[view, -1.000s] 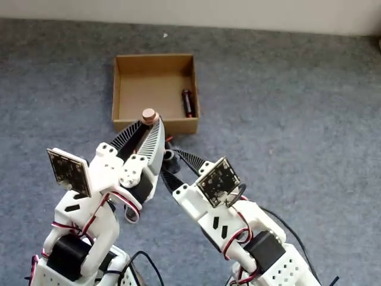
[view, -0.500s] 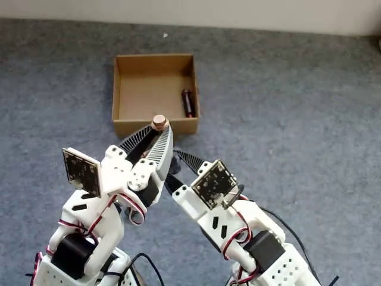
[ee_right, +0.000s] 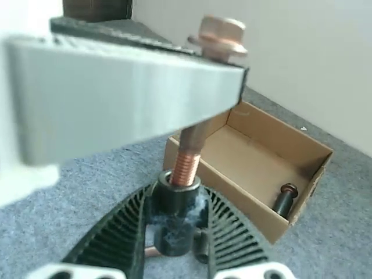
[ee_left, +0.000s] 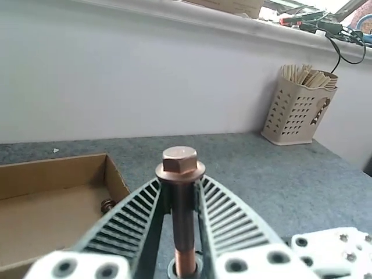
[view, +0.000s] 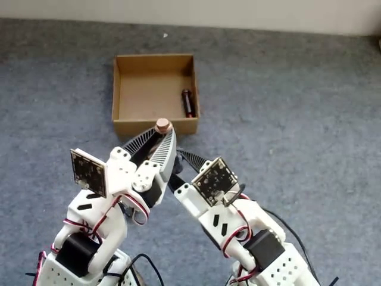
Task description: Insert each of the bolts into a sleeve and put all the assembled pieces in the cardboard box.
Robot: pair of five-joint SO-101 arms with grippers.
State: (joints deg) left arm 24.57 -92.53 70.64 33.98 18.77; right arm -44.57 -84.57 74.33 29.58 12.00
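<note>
Insertion step. Left hand [ee_left: 180,185] clamps the copper-coloured hex-head bolt [ee_left: 180,160] upright; right hand [ee_right: 177,200] grips the black cylindrical sleeve [ee_right: 174,226] beneath — threaded tip in its mouth. Brown cardboard box [view: 116,89] at 12 o'clock. Next, probably — press bolt straight down, axes aligned.

The left arm [view: 101,220] and right arm [view: 238,232] are white printed shells around black servos [view: 74,253], with red, white and black wires [view: 134,208] looping between joints and a thin black cable [view: 286,223] behind the right one. Each wrist carries a dark square circuit board [view: 88,173]. The left end effector [ee_left: 181,186] has ribbed fingers, one black and one pale grey, on white mounts with small screws [ee_left: 235,266]; the right end effector [ee_right: 177,200] has black ribbed fingers.
</note>
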